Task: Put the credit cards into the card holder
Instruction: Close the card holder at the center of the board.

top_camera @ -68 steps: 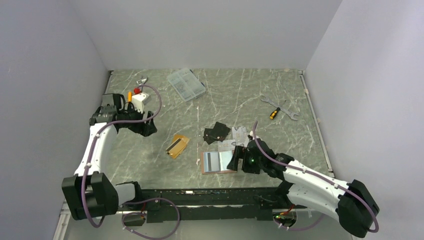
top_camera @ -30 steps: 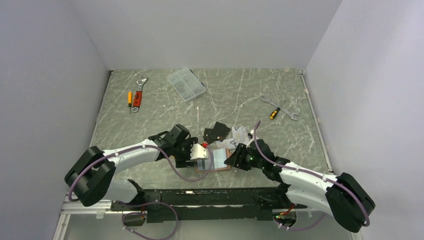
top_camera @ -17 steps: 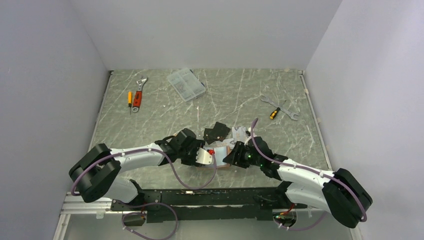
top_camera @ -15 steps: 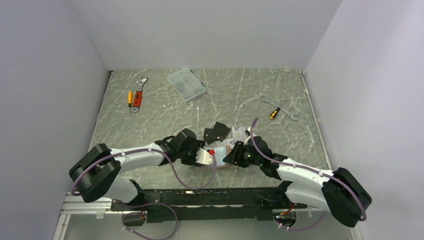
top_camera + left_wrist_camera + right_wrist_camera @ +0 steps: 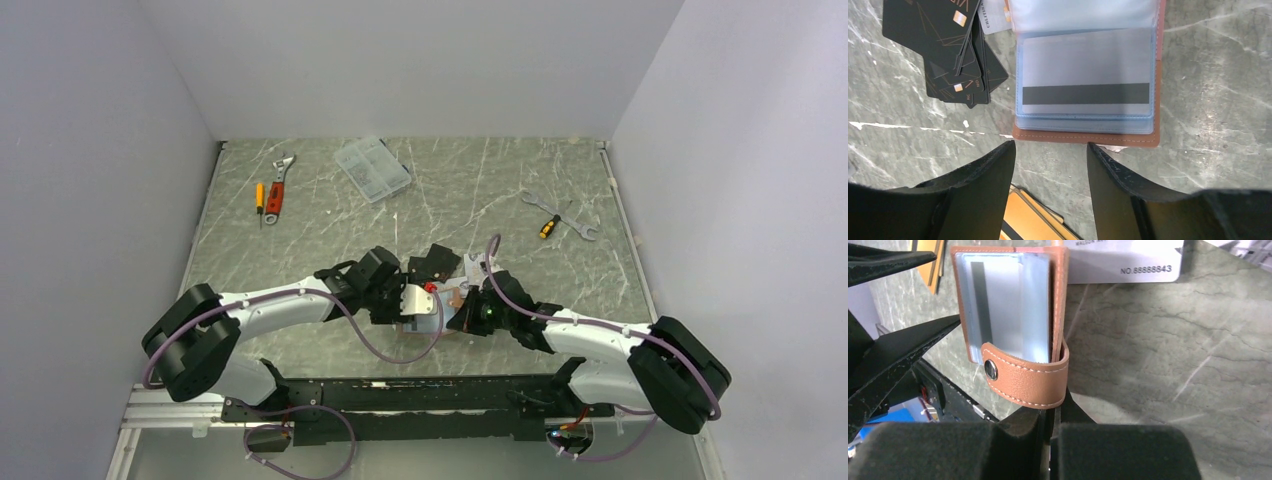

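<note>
My right gripper [image 5: 1052,412] is pinched tight on the snap strap of the small pink-brown leather card holder [image 5: 1023,380]. The holder lies open on the grey marble table [image 5: 1158,365]. My left gripper [image 5: 1050,150] hangs close to the holder's edge, with its fingers apart and nothing between them. A silver-grey card with a dark stripe [image 5: 1087,75] sits inside a clear pocket of the holder. The orange-gold cards [image 5: 1030,220] lie on the table under my left fingers. A pile of thin black cards [image 5: 943,40] lies just beside the holder. A white card with numbers [image 5: 1125,257] lies by its other side.
</note>
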Robot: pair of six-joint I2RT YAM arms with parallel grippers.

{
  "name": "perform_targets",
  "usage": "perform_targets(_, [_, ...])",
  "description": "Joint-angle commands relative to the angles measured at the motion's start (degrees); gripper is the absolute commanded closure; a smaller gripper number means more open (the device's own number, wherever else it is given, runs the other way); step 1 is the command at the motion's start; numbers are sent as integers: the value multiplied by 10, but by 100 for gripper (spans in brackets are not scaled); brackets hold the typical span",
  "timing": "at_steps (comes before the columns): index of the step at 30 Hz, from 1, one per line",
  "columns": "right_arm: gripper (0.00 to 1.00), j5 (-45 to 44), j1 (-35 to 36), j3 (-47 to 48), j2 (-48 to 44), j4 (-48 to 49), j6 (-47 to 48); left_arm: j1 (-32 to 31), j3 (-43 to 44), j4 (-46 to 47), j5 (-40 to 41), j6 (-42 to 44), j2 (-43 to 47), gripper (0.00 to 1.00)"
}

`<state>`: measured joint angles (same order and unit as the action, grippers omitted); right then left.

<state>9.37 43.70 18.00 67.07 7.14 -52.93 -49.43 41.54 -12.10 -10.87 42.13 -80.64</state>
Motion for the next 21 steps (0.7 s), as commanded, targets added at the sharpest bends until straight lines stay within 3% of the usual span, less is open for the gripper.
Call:
perform_targets(1, [99,-23,3,20,5,-17,5,-7,25,-14,-33,-27,2,40])
perform_targets(15, [100,-3,2,19,63,-2,6,-7,126,-60,-79,-72,-13,42])
perform_targets(21, [89,40,-3,3,53,51,19,-13,142,-31,-101,-79,-46,52])
